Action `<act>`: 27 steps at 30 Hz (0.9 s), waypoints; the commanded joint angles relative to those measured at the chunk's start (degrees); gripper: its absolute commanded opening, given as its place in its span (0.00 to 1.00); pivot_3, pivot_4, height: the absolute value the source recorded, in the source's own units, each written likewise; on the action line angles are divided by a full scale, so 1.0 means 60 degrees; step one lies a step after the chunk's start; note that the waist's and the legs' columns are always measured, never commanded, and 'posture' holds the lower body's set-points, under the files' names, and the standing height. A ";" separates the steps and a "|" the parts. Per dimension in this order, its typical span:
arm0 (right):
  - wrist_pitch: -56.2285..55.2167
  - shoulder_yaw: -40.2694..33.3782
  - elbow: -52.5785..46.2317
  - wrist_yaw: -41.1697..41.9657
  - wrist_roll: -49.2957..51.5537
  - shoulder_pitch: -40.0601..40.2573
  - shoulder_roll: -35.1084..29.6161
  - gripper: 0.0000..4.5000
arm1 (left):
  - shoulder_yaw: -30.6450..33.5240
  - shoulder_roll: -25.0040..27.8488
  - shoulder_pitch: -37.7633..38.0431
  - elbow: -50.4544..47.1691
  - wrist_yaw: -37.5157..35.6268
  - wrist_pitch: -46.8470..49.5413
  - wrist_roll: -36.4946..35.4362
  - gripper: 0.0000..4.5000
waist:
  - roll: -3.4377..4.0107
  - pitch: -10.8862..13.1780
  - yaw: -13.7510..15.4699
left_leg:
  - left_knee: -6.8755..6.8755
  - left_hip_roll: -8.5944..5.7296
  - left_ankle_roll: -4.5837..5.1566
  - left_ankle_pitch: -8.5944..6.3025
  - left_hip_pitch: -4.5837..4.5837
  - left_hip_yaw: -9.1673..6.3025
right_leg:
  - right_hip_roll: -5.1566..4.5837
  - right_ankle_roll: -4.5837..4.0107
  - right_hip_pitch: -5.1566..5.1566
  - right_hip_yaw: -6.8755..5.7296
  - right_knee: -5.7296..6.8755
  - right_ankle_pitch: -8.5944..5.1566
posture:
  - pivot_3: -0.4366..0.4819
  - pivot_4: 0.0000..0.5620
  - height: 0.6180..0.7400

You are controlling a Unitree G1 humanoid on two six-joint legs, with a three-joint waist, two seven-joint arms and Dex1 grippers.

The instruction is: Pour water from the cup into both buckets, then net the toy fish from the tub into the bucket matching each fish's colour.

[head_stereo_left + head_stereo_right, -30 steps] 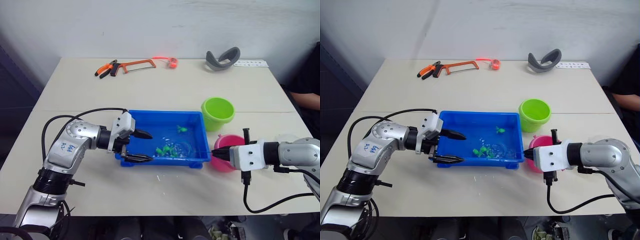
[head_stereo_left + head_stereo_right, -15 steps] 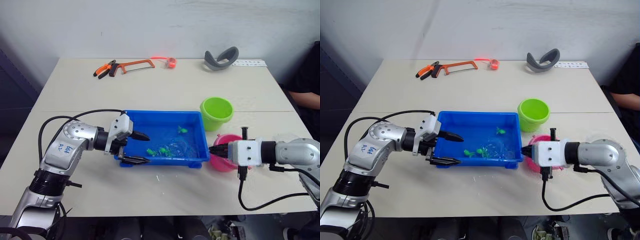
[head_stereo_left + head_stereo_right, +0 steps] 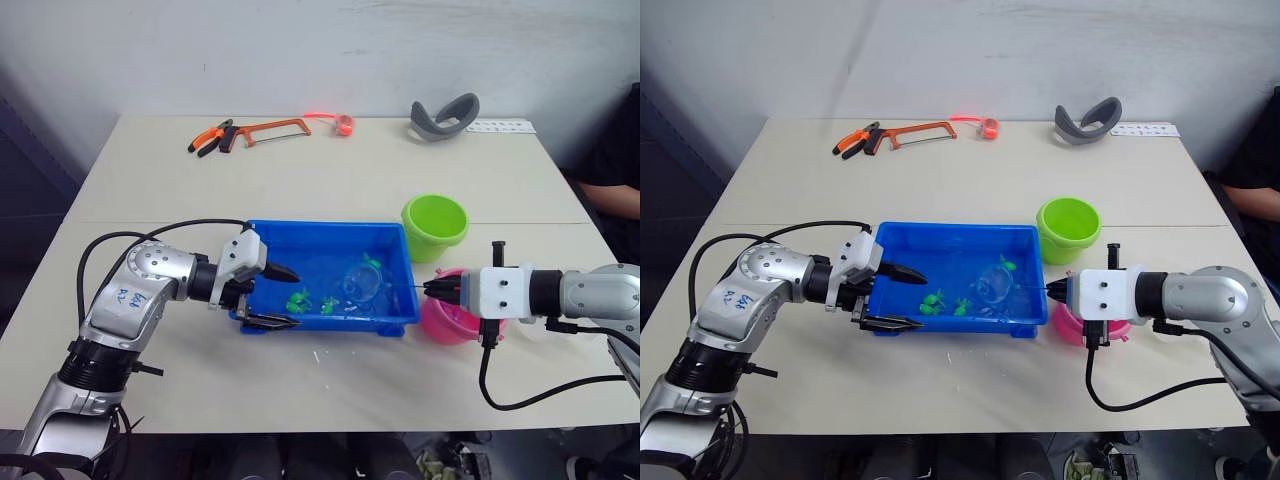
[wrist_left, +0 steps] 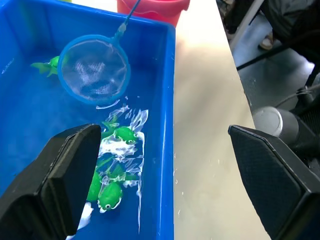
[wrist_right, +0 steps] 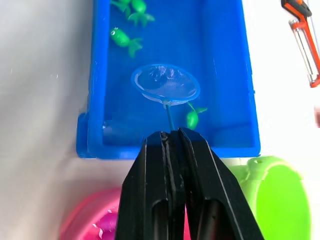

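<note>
Since a second ago, we see the net [image 3: 361, 283] raised above the blue tub [image 3: 330, 320] (green toy fish [image 3: 298, 300] beneath), pinched by the right gripper [image 3: 432, 289] over the pink bucket [image 3: 452, 322], while the left gripper [image 3: 280, 297], spread, straddles the tub's wall.

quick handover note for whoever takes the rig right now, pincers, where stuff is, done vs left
Right pincer: shut on the net handle, hoop held over the tub, no fish in the mesh.
Left pincer: open, straddling the tub's near-left wall.
Pink bucket under the right pincer, at least one pink fish inside; green bucket beside the tub's far-right corner.
Done: the pink fish appear netted out, none in the tub.
Left: several green fish in the tub water, one by the hoop, to go into the green bucket.
</note>
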 commanded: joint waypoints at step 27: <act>1.1948 -0.2715 -0.2177 -0.6004 0.6093 -0.0504 0.2905 0.00 | -0.0143 -0.0313 -0.0551 0.0430 0.0020 -0.0640 0.0148 0.99 | 0.0001 0.0000 0.0004 | -0.0035 -0.0012 0.0007 0.0009 -0.0114 -0.0017 | -0.0028 -0.0005 -0.0123 0.0004 0.0009 -0.0002 | 0.48 0.27 1.00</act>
